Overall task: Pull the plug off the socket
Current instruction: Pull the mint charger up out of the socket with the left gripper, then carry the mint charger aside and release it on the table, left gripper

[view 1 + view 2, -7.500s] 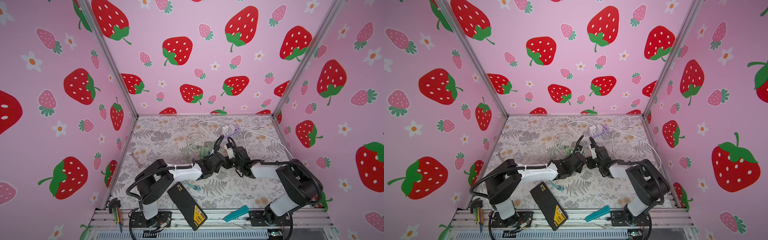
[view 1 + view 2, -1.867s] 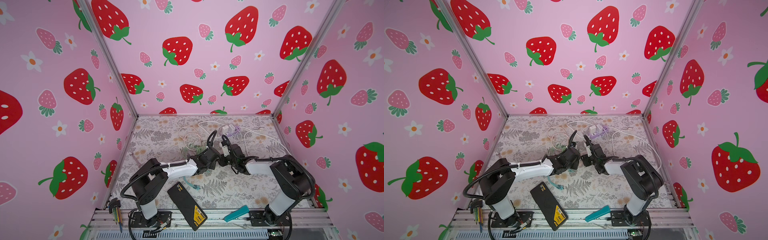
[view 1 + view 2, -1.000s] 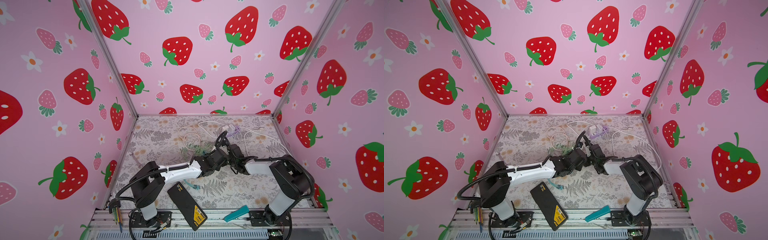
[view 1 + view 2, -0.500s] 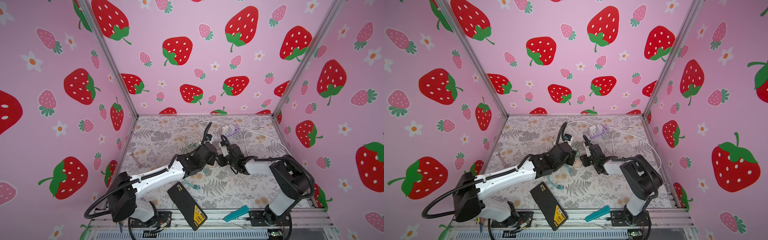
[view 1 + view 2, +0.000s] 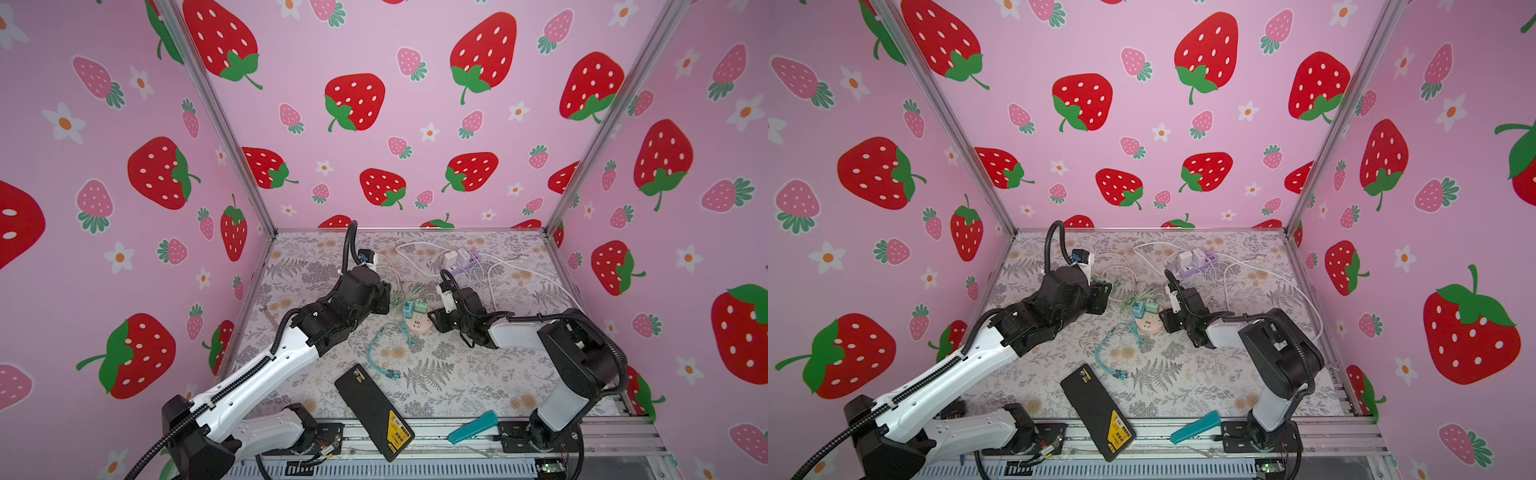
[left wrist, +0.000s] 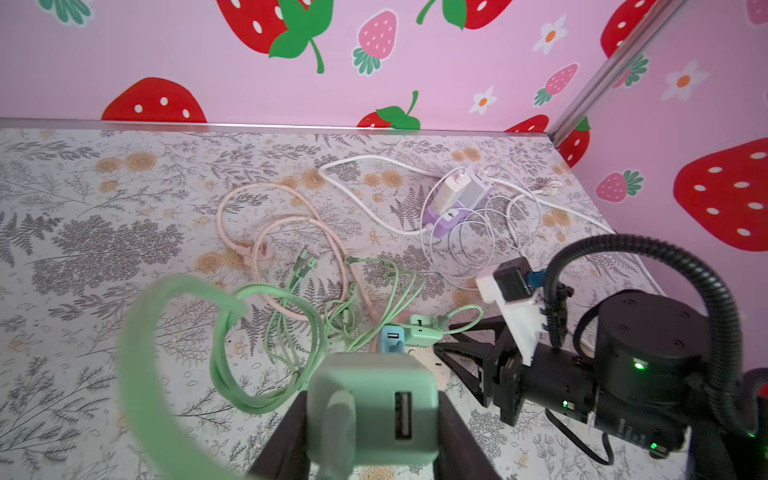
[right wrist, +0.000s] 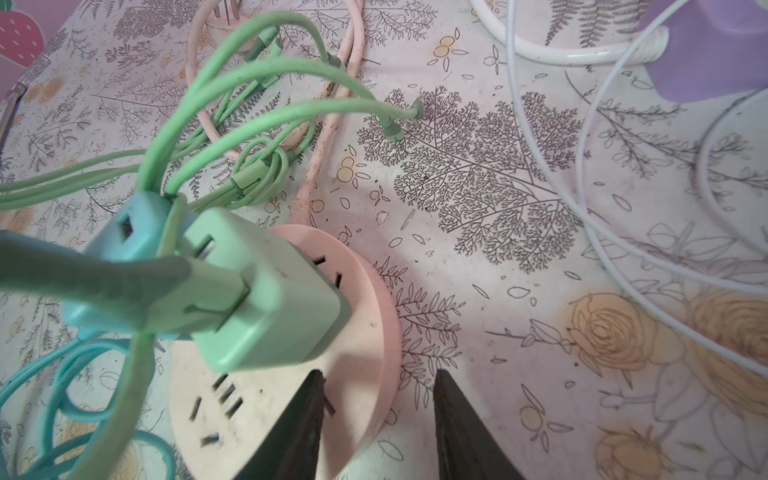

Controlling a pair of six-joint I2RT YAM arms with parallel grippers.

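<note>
Pink strawberry walls point(image 5: 374, 62) box in 3 sides, and the table point(image 5: 478, 374) has a grey fern and flower cloth on it. Both arms reach in from the near edge toward the middle.

A black device with a yellow label point(image 5: 374, 411) lies at the near edge, with a teal tool point(image 5: 473, 426) on the rail to its right. There's a purple power strip point(image 5: 463, 264) at the far side in a mess of white leads.

The round pink socket point(image 5: 419, 326) lies flat mid-table. The right gripper point(image 7: 378, 376) is pinched onto its right rim, 1 finger over the top face. 2 other chargers stand in it, a blue one point(image 5: 408, 309) and a green one point(image 5: 421, 306).

The plug point(image 6: 374, 411) is a stubby green cube, so it has no real long axis. It's out of the socket, just left of it and a bit farther back. The left gripper point(image 6: 372, 399) has it squeezed on 2 opposite sides. Its USB face points back at the wrist camera, and I can't see the prongs. The green cable point(image 6: 232, 361) leaves that face and loops left.
</note>
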